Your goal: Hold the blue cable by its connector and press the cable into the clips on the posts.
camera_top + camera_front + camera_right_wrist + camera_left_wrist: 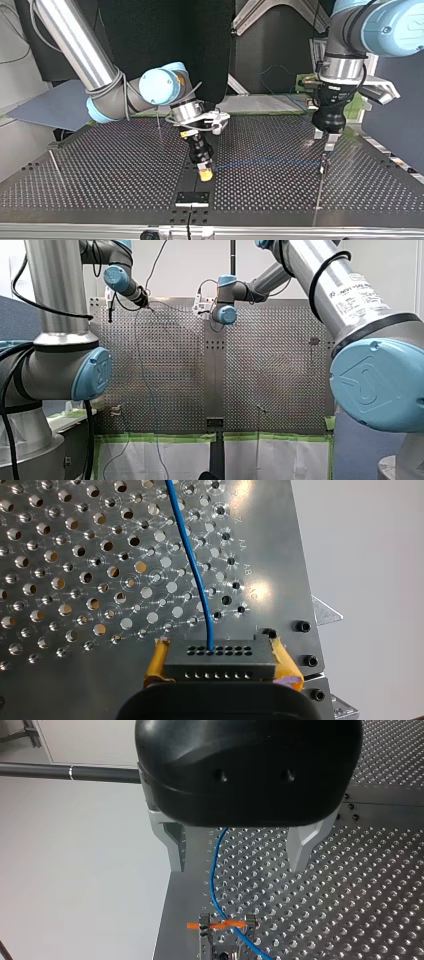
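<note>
The blue cable (192, 565) leaves a black connector (220, 657), and my right gripper (217, 642) is shut on that connector with its yellow pads. In the top view the cable (265, 161) stretches just above the table from my right gripper (204, 172) to a thin post (322, 167) at the right. My left gripper (324, 140) hangs over that post, metal fingers open. In the left wrist view the cable (215, 870) passes between the open fingers (300, 850) and crosses the post's clip (225, 925), between its two prongs at an orange band.
Other thin posts stand on the perforated table (100, 165): one at the top view's left (55, 167) and one behind my right arm (158, 122). A black bracket (192, 198) sits at the near edge. Green tape (160, 437) lines the table's edge in the front view.
</note>
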Available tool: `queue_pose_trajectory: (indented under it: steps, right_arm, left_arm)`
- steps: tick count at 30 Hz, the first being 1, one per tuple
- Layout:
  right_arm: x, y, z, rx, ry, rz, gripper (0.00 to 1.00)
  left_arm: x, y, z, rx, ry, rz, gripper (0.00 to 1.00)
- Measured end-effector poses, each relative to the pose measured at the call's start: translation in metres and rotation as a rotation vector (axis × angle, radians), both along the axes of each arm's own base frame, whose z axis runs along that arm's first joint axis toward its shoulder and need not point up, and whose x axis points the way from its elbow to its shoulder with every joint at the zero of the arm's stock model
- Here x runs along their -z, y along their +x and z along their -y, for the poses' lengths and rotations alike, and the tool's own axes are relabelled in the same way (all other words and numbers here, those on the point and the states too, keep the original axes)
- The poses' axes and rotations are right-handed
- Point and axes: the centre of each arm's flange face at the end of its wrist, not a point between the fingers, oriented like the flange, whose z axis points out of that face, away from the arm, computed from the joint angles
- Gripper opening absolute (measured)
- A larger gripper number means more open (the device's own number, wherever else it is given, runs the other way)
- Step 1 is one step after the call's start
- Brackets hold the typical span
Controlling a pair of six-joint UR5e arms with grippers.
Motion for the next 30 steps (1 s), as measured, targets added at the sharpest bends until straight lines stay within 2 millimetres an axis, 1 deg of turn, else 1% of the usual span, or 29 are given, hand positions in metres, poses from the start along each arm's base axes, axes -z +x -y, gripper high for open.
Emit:
queue_pose_trajectory:
  steps: [7,20,30]
  right_arm:
    - [0.0000,-0.0002,0.0003,0.000,-0.001,0.000,0.00]
    - [0.0020,0.0003,0.0005,-0.001,0.002,-0.002,0.00]
    - [0.0025,0.0006,0.0005,-0.002,0.002,-0.003,0.00]
  left_arm:
    - [0.0005,-0.0012,0.0008,-0.007,-0.002,-0.005,1.00]
    - [0.0021,-0.0047,-0.0037,-0.095,0.000,-0.021,1.00]
    - [0.0022,-0.0059,-0.0012,-0.096,0.000,-0.022,1.00]
